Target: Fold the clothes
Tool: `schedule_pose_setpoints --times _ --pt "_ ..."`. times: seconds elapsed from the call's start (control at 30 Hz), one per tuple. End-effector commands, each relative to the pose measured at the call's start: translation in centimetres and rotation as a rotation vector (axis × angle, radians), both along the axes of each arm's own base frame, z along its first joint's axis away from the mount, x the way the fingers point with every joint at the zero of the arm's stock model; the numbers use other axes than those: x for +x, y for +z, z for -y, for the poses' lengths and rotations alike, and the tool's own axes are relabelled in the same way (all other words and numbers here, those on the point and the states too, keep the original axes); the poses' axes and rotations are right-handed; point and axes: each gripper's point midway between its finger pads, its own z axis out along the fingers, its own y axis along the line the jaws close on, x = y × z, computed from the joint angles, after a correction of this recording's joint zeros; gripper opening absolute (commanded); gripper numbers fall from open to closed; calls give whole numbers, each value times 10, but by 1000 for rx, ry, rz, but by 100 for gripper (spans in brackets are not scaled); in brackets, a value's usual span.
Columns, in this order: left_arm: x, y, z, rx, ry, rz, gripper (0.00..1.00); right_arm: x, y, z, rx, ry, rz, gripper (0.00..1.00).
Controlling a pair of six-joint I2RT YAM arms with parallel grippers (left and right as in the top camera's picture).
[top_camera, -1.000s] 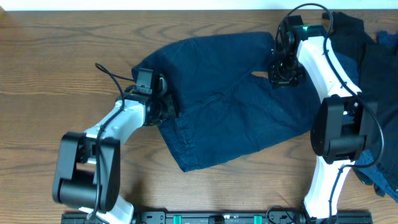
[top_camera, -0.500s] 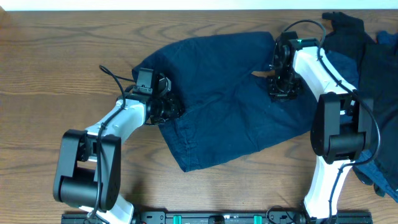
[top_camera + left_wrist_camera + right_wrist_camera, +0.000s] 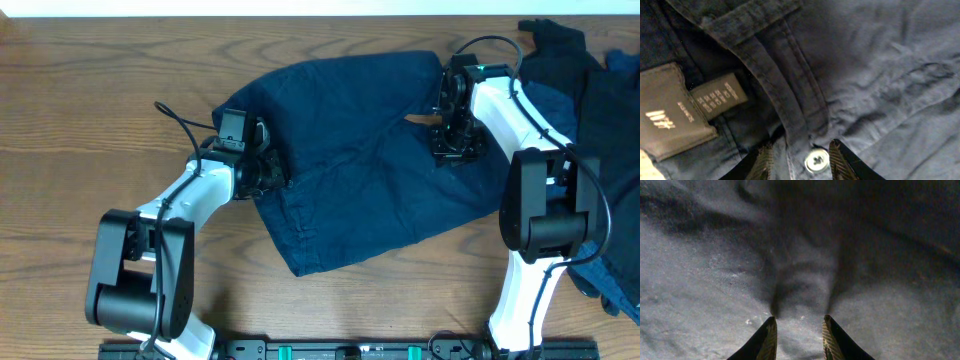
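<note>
One of the clothes, a wrinkled dark navy garment (image 3: 360, 170), lies spread across the middle of the table. My left gripper (image 3: 267, 168) rests on its left edge. In the left wrist view that gripper (image 3: 801, 159) is open, its fingers astride the button band, with a pale button (image 3: 816, 160) between them and a grey label (image 3: 670, 117) to the left. My right gripper (image 3: 455, 142) presses down on the garment's right part. Seen from its wrist, this gripper (image 3: 799, 330) is open, with flat navy cloth (image 3: 715, 280) beneath and between the tips.
More dark and mid-blue clothes (image 3: 610, 110) are heaped at the table's right edge, behind the right arm. Bare wooden table (image 3: 90, 90) lies to the left of the garment and along the front.
The right gripper has moved a little toward the front and down over the garment. The left gripper shifted slightly at the garment's left edge. The garment's outline is nearly the same.
</note>
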Motion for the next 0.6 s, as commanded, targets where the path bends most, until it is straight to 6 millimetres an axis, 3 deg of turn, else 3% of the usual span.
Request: schedule_pose_setpoints --times 0.0,0.33,0.57 --pt "0 -9 -3 30 -1 -3 39 0 6 -3 -1 18 14 29" --pt "11 1 11 -47 -29 54 39 0 6 -3 -1 18 14 29" --pt "7 -4 19 -42 -51 41 39 0 6 -3 -1 18 14 29"
